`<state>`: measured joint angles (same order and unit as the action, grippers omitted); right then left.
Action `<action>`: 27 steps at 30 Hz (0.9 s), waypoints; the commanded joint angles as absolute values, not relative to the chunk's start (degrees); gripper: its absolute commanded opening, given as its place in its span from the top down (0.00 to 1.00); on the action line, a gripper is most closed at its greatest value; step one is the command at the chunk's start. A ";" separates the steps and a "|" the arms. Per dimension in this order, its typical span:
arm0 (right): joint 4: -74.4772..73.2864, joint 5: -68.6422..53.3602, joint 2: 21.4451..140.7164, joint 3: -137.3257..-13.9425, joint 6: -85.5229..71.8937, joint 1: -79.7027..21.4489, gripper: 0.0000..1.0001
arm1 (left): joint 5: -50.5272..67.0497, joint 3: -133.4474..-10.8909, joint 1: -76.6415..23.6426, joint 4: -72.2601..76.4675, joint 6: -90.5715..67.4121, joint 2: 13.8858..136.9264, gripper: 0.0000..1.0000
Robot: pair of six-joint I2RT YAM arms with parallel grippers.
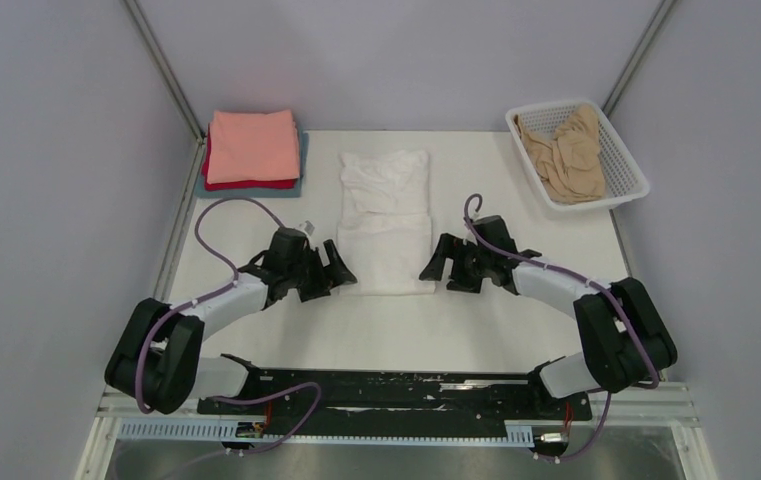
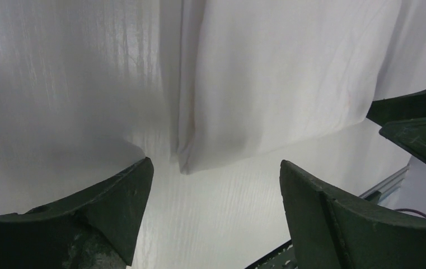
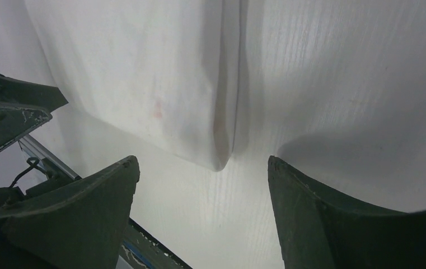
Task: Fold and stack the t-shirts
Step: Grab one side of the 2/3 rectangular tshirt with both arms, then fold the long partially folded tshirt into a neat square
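Observation:
A white t-shirt lies flat in the table's middle, folded into a long narrow strip. Its near left corner shows in the left wrist view and its near right corner in the right wrist view. My left gripper is open and empty beside the near left corner. My right gripper is open and empty beside the near right corner. A folded stack sits at the back left: salmon-pink shirt on top, red shirt under it, grey-blue shirt lowest. A crumpled tan shirt lies in the basket.
A white mesh basket stands at the back right. Grey walls enclose the white table on three sides. A black rail with the arm bases runs along the near edge.

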<state>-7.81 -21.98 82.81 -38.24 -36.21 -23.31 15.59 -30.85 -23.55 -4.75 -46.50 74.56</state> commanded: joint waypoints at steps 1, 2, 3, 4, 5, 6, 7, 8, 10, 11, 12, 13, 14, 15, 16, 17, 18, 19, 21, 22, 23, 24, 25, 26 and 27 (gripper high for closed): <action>-5.01 -21.53 81.71 -37.41 -38.63 -24.68 0.25 | 17.07 -29.33 -23.79 -0.33 -49.90 75.56 0.13; -5.01 -21.46 81.97 -37.36 -38.79 -24.85 0.29 | 17.37 -29.30 -23.96 -0.35 -50.05 76.01 0.15; -4.97 -21.45 82.32 -37.31 -38.99 -25.06 0.33 | 17.55 -29.17 -24.11 -0.31 -50.03 76.66 0.20; -5.05 -21.62 82.61 -37.16 -39.16 -25.28 0.37 | 17.47 -29.00 -24.48 -0.43 -50.10 76.87 0.22; -5.05 -22.06 82.88 -37.11 -39.41 -25.44 0.40 | 17.29 -28.61 -24.97 -0.65 -50.14 77.20 0.26; -5.09 -22.05 83.03 -36.97 -39.57 -25.67 0.43 | 17.13 -28.41 -25.14 -1.26 -50.18 77.19 0.27; -5.10 -21.95 83.24 -36.73 -39.75 -25.99 0.44 | 16.34 -27.87 -25.62 -1.69 -50.27 77.06 0.28; -5.10 -21.71 83.38 -36.47 -40.03 -26.16 0.45 | 15.82 -27.64 -25.82 -2.40 -50.40 76.94 0.29; -5.06 -20.88 83.57 -36.10 -40.38 -26.54 0.47 | 14.39 -26.77 -26.06 -3.20 -50.73 76.57 0.32; -5.09 -20.73 83.70 -36.00 -40.36 -26.59 0.49 | 13.84 -26.31 -26.05 -3.31 -50.85 76.38 0.33; -5.10 -20.74 83.86 -35.95 -40.34 -26.69 0.49 | 13.60 -26.16 -26.08 -3.33 -50.99 76.33 0.34; -5.10 -20.71 83.89 -35.95 -40.34 -26.74 0.51 | 13.35 -26.10 -26.05 -3.25 -50.98 76.45 0.35; -5.09 -20.60 84.14 -35.97 -40.22 -26.74 0.52 | 13.18 -26.14 -26.08 -3.01 -50.91 76.84 0.37; -5.10 -20.55 84.35 -35.95 -40.17 -26.80 0.52 | 12.77 -26.31 -26.05 -2.87 -50.94 77.09 0.37; -5.10 -20.37 84.67 -35.95 -40.17 -26.85 0.52 | 12.54 -26.47 -26.03 -2.36 -50.99 77.81 0.38; -5.10 -20.33 85.13 -36.02 -40.12 -26.82 0.54 | 11.79 -26.90 -26.09 -2.19 -51.07 78.28 0.39; -5.06 -20.26 85.50 -36.10 -40.08 -26.91 0.55 | 11.43 -27.12 -26.09 -1.82 -51.20 79.42 0.41; -5.02 -20.07 85.86 -36.12 -40.08 -26.95 0.56 | 10.92 -27.59 -26.06 -1.75 -51.22 80.10 0.43; -4.77 -19.28 86.77 -36.12 -40.05 -27.00 0.59 | 10.80 -28.48 -26.10 -1.59 -51.43 82.03 0.47; -4.45 -18.99 87.09 -36.05 -40.12 -27.02 0.61 | 11.34 -28.65 -26.06 -1.14 -51.38 83.15 0.52; -4.11 -18.79 87.48 -36.03 -40.24 -27.06 0.64 | 11.60 -28.85 -26.07 -0.84 -51.34 83.63 0.57; -3.81 -18.72 87.67 -36.11 -40.37 -27.01 0.68 | 11.93 -28.93 -26.09 -0.47 -51.20 84.39 0.69; -3.02 -18.72 87.85 -36.00 -40.42 -27.04 0.70 | 11.94 -29.31 -26.10 -0.41 -50.86 84.73 0.76; -1.91 -18.63 88.05 -35.77 -40.38 -27.17 0.73 | 11.38 -29.47 -26.10 -0.48 -50.83 85.21 0.92; -1.01 -18.14 88.22 -35.67 -40.30 -27.23 0.74 | 10.83 -29.69 -26.06 -0.51 -50.83 85.36 0.97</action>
